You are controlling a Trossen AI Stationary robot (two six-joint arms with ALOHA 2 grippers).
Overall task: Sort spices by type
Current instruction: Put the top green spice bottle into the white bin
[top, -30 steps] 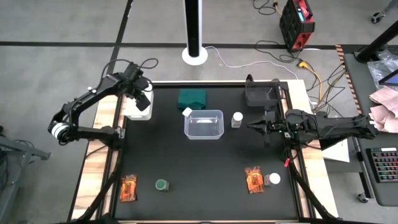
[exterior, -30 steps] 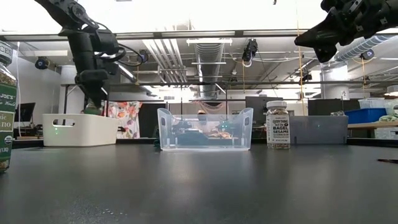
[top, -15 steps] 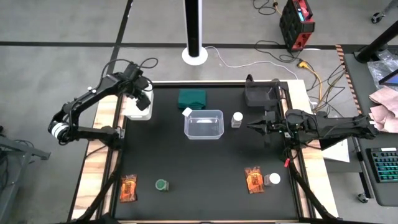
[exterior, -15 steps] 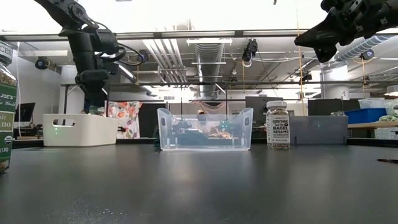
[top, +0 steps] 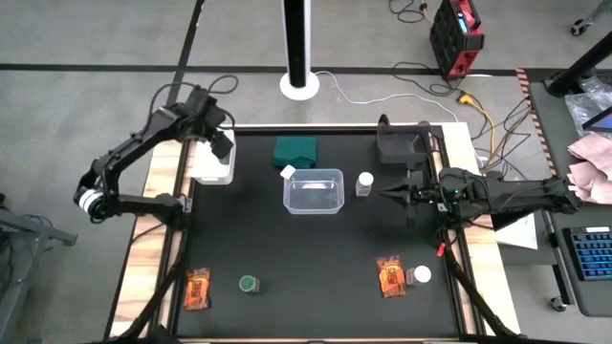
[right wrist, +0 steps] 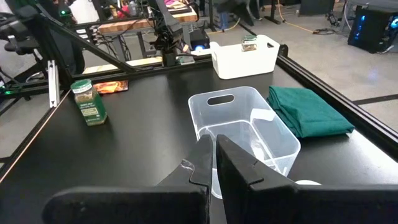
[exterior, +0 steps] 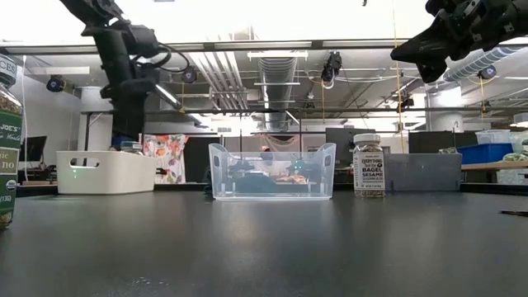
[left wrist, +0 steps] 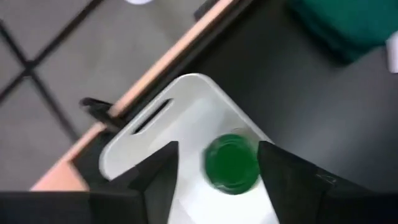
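- Fingers of the left gripper stand apart above the white bin in the lower middle of the left wrist view, holding nothing; a green-lidded jar stands upright inside the bin, straight below the gap between them.
- Seen from the high view, that left gripper sits in the upper left of the frame, over the white bin at the table's left edge.
- Right gripper hangs right of centre in the high view with its fingers pressed together and empty, pointing toward a white-lidded jar just beside the clear bin; this arm is the nearer one to that jar.
- Another green-lidded jar stands at lower left, an orange-red packet beside it; a second packet and a white-lidded jar lie at lower right.
- Writing: the low view shows the jar by the clear bin labelled "EVERYTHING BUT THE BAGEL SESAME"; the jar at the far left edge shows "JOE'S".
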